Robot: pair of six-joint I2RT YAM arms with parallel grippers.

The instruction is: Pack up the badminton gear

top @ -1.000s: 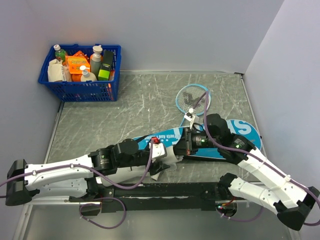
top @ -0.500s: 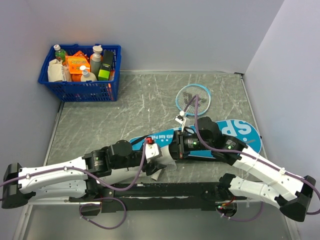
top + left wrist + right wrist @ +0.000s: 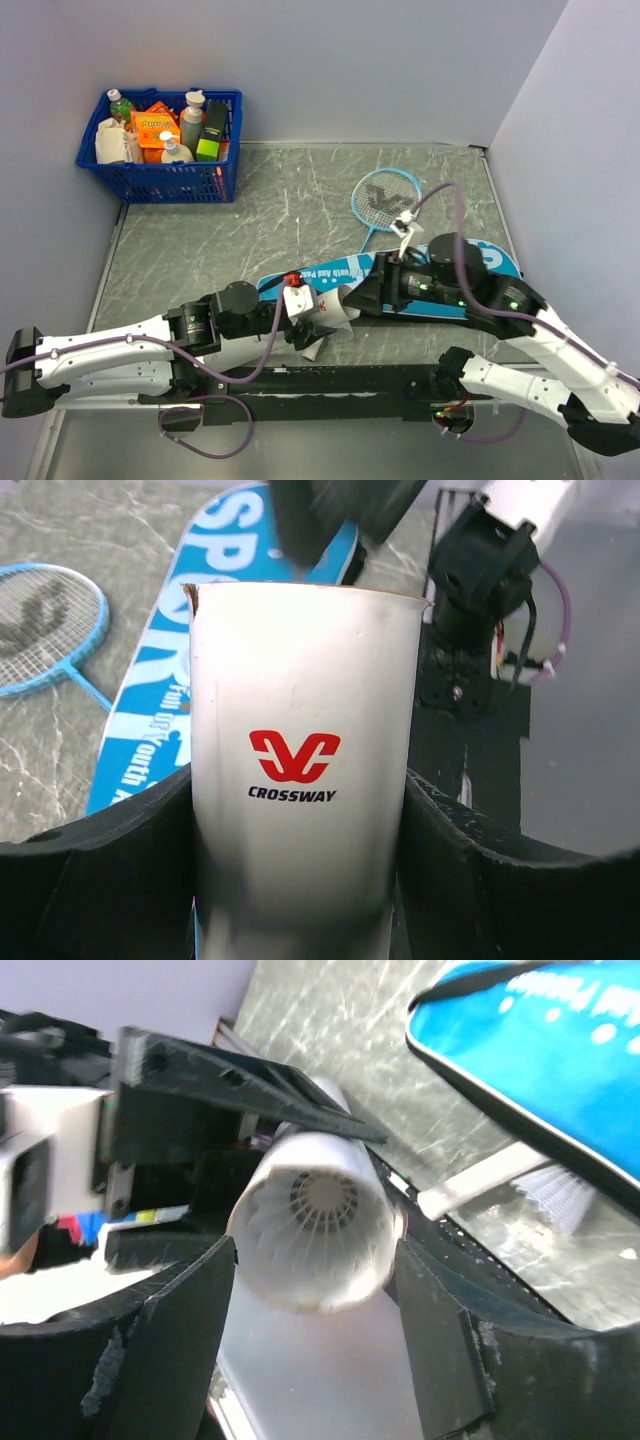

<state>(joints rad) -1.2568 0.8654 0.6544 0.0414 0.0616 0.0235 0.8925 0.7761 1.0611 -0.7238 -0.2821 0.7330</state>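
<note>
Tube, white with a red-and-black CROSSWAY mark, sits clenched in the left tool, lifted over the near bench, with a feather shuttlecock inside its open mouth. The right tool faces that mouth with its fingers spread either side, grasping nothing, above the teal cover.

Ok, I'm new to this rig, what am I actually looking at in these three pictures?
Two robot arms, each ending in a two-finger gripper. The wide picture looks down from above and behind them; the other two come from cameras on each wrist. On the table lie a blue-framed racket, a teal cover lettered SPORT and, in the far left corner, a blue basket of bottles and boxes. The left gripper is closed on a white tube. The right gripper is open at the tube's mouth, where a shuttlecock sits inside.
</note>
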